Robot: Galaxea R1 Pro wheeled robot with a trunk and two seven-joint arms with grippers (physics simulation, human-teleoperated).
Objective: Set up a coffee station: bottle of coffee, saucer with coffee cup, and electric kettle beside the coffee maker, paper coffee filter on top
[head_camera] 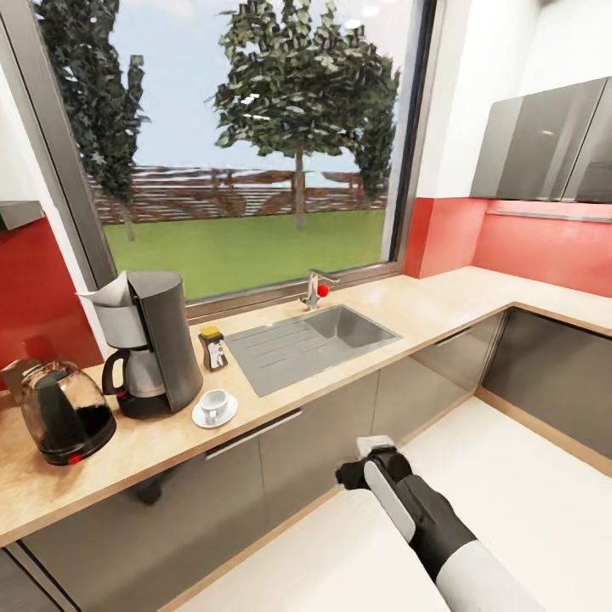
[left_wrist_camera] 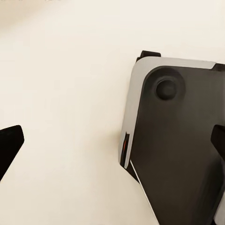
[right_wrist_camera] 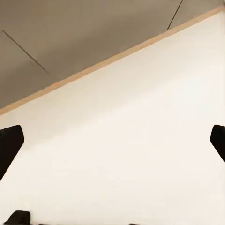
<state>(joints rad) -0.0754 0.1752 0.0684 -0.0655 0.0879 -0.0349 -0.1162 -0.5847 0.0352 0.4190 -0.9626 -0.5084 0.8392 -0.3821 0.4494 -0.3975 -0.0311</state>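
The coffee maker (head_camera: pixel 151 340) stands on the kitchen countertop (head_camera: pixel 408 310), a paper coffee filter (head_camera: pixel 109 291) sitting on its top. Beside it toward the sink (head_camera: pixel 310 342) stands the bottle of coffee (head_camera: pixel 212 347); in front of it the coffee cup (head_camera: pixel 214 405) sits on the saucer (head_camera: pixel 202 418). On its other side stands the electric kettle (head_camera: pixel 64 412). Both the left gripper (left_wrist_camera: pixel 112 145) and the right gripper (right_wrist_camera: pixel 112 145) hang spread wide, holding nothing, above the pale floor (right_wrist_camera: pixel 140 154).

The head camera is looking down and forward over the countertop (head_camera: pixel 357 319) toward the window (head_camera: pixel 246 136). Both wrist cameras are facing down, close over the pale floor (right_wrist_camera: pixel 140 154), which all three views are sharing.
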